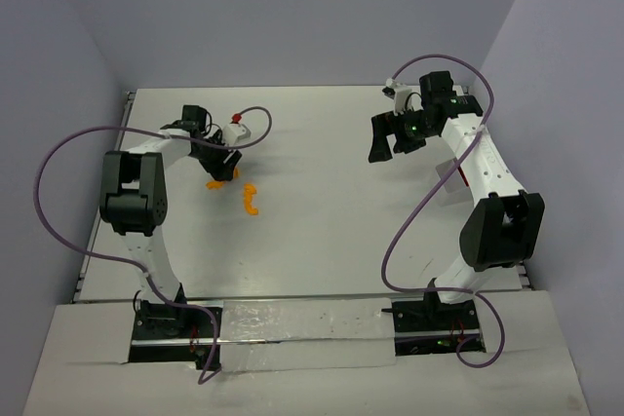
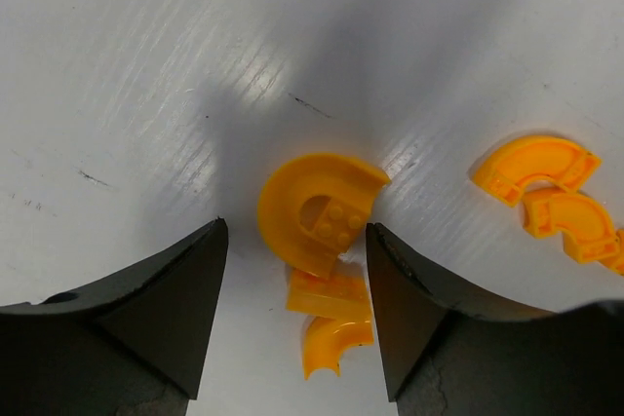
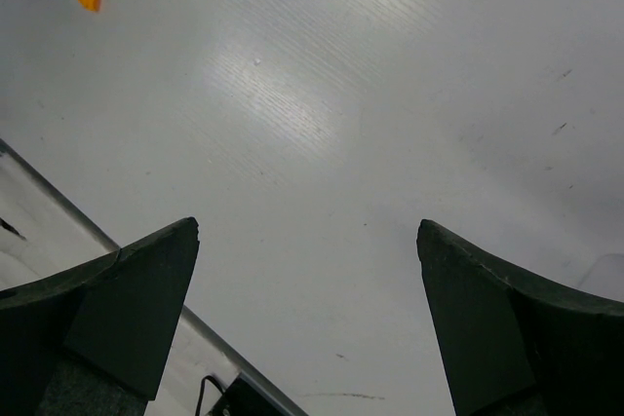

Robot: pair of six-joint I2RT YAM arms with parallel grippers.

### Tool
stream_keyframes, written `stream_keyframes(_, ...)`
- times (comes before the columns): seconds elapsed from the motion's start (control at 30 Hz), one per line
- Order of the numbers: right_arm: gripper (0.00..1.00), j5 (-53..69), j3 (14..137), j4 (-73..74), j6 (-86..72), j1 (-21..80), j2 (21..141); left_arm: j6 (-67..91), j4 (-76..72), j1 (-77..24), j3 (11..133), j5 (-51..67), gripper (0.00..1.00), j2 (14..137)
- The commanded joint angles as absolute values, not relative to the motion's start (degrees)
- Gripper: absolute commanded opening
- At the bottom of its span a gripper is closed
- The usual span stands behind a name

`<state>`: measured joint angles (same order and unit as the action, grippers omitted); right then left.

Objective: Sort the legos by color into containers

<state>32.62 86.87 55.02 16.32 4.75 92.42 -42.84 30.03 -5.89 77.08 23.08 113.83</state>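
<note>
The left gripper is hovering open low over the table, its jaws straddling an orange half-ring lego. One finger is touching the lego's edge and the other is sitting just apart. Two more orange legos are lying just beside it, nearer the wrist. Others are lying near, outside the jaws. The right gripper is hanging wide open over the table, well apart from them.

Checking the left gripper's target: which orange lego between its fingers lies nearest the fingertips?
The large half-round piece with studs; the flat brick and small arch lie deeper in.
</note>
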Motion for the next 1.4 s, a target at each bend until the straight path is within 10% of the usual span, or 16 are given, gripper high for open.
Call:
stream_keyframes(0.0,1.0,33.87,86.76,53.24,15.89,5.2,91.0,-44.86,31.89,-5.71,78.38,26.59,0.62,114.4)
stream_keyframes(0.53,1.0,36.75,85.89,50.95,12.95,7.48,91.29,-47.62,31.26,-6.36,75.63,29.74,0.34,110.56)
stream_keyframes(1.37,0.95,61.04,79.54,23.42,-13.84,16.2,100.65,-21.0,22.68,-28.37,72.87,38.41,0.25,87.95)
